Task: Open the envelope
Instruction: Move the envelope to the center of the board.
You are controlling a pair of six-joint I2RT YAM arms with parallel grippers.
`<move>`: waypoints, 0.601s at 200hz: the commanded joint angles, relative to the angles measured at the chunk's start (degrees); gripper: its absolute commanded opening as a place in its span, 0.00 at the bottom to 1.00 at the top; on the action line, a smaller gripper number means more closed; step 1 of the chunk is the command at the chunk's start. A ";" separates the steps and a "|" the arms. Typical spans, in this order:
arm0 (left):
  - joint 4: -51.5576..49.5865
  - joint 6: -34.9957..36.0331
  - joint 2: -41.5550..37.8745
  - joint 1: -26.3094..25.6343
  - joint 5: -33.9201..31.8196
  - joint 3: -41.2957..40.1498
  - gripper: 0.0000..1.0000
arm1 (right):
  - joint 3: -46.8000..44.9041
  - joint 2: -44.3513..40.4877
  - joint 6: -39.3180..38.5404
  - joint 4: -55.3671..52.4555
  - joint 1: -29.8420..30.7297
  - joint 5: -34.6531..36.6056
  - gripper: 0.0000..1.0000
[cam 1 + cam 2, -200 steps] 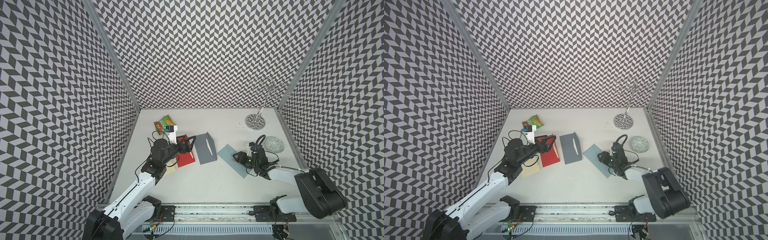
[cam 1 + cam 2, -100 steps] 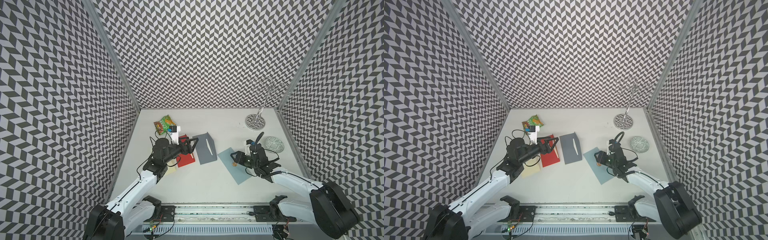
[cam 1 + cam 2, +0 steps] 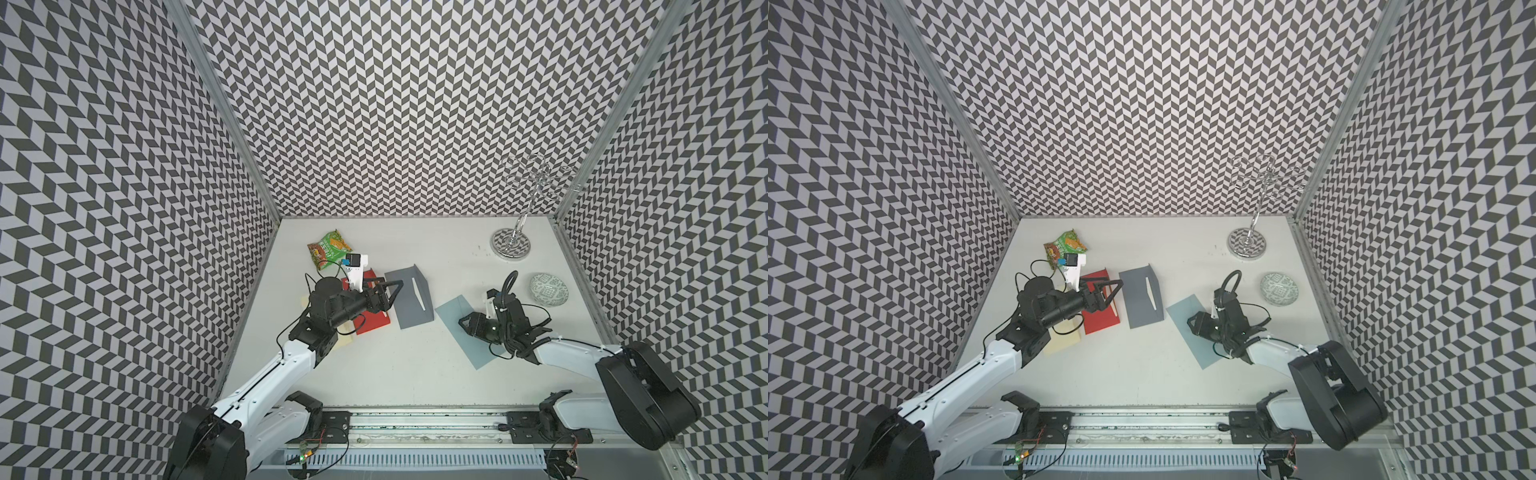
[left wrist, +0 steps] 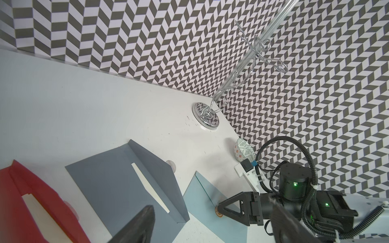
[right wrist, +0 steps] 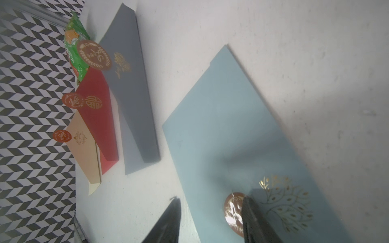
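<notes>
Envelope (image 5: 221, 117): blue, flat on desk (image 3: 374, 374), round sticker (image 5: 232, 210) at edge.
Right hand (image 3: 464, 325): unclenched, one finger (image 5: 255, 221) on sticker.
Left hand (image 3: 394, 296): released, over red envelope (image 3: 371, 324).

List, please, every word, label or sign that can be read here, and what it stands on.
"囍", in gold, as it seems: red envelope.
Cursive on the round brown stickers: too blurred to read.
Gold emblems on the gray envelope and cream envelope: illegible.
Green snack packet: print too small.
Light blue envelope: a gold tree, no words visible.
</notes>
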 commanded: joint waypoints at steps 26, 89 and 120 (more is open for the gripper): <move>0.52 1.35 2.17 -4.68 0.35 1.42 0.88 | -5.49 -0.34 5.12 -5.80 5.11 0.54 0.49; -0.78 1.03 10.13 -16.57 -3.21 1.53 0.76 | -8.03 -11.79 10.04 -7.82 12.32 -0.72 0.49; -2.30 0.64 15.19 -21.24 -4.34 2.56 0.72 | -4.27 -16.38 7.00 -14.30 12.18 5.23 0.50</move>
